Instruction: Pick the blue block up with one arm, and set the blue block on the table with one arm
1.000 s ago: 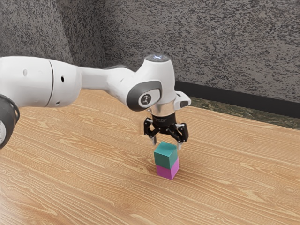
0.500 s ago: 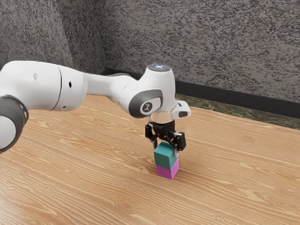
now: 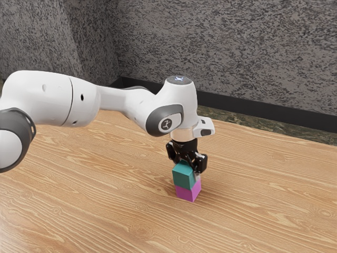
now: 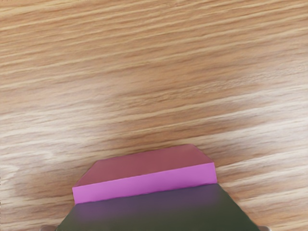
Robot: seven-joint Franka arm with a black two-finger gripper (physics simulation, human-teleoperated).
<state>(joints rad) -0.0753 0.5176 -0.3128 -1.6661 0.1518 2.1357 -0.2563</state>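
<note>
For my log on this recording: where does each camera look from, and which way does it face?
Exterior view: beside the arm and above the table, facing down across it toward the grey wall; most of the arm and the gripper show.
Wrist view: on the arm's hand, facing down at the tabletop past the stacked blocks; small bits of the gripper show along the lower edge.
Shared: the teal block, the pink block under it, and the wooden tabletop.
</note>
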